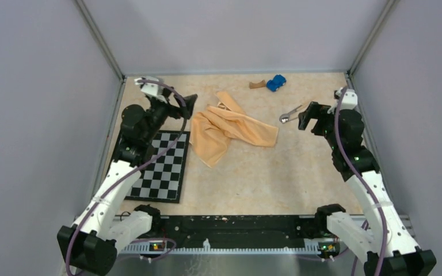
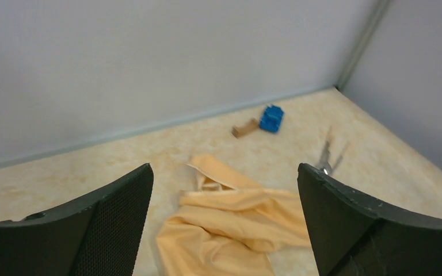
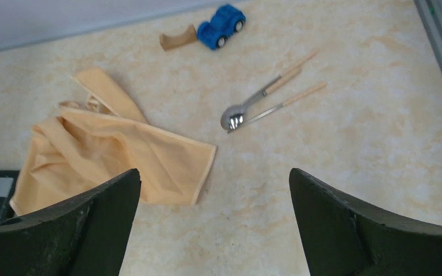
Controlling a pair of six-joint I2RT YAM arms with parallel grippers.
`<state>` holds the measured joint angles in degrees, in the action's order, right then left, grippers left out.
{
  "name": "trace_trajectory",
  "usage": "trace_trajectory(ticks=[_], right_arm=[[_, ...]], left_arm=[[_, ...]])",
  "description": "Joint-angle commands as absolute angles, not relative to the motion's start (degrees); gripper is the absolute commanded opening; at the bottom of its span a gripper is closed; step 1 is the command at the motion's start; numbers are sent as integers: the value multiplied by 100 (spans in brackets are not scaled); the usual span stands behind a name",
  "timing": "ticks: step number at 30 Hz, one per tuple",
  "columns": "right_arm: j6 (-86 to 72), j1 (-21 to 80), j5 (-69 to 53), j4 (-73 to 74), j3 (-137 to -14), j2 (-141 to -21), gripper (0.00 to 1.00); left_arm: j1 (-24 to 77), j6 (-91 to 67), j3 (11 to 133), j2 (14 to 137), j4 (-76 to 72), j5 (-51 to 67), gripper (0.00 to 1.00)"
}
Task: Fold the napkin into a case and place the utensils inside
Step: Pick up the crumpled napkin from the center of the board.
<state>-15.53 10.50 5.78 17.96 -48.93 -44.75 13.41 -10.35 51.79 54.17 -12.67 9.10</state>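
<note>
Napkin: the peach-orange napkin point(image 1: 233, 131) lies crumpled in a loose heap at the upper middle of the top view. Its left edge is just beside the upper right corner of the checkerboard mat point(image 1: 164, 167); contact there cannot be told.
Utensils: the utensils point(image 3: 263, 94), a round-bowled spoon and a slimmer piece, lie side by side on the table point(image 1: 265, 178), right of the napkin and apart from it.
Left tool: the left tool point(image 2: 224, 172) hovers by the heap's left side, jaws wide apart, holding nothing.
Right tool: the right tool point(image 3: 214, 172) hangs over the table near the utensils, jaws spread, empty.
Step in hand: likely spreading the napkin flat; no case is folded yet.
How to do it well: each tool should pinch one outer corner through a single layer, then draw the corners apart low over the table, so the folds open without bunching.
Risk: the cloth's right edge could sweep the utensils.
</note>
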Motion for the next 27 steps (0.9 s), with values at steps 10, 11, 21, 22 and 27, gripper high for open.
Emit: trace_trajectory(ticks=[10,11,21,22,27], right_arm=[[-1826,1235,329,1332,-4705,-5740,99],[-1859,1239,298,1205,-4692,-5870,99],[-3560,1157,-41,64,-4944,-7799,99],[-3768,1088,-230,-24,-4959,-8008,98],[-4491,789,-1584,-941,-4854,-8919,86]], left_arm=[[1652,-808,5176,5871,-1595,2027,98],[1652,-809,5172,5862,-1591,2033,98],[1652,-923,5264,6003,-1464,1952,98],[1648,-968,5265,6039,-1465,1950,98],[1652,-1284,5339,6272,-1395,2081,98]])
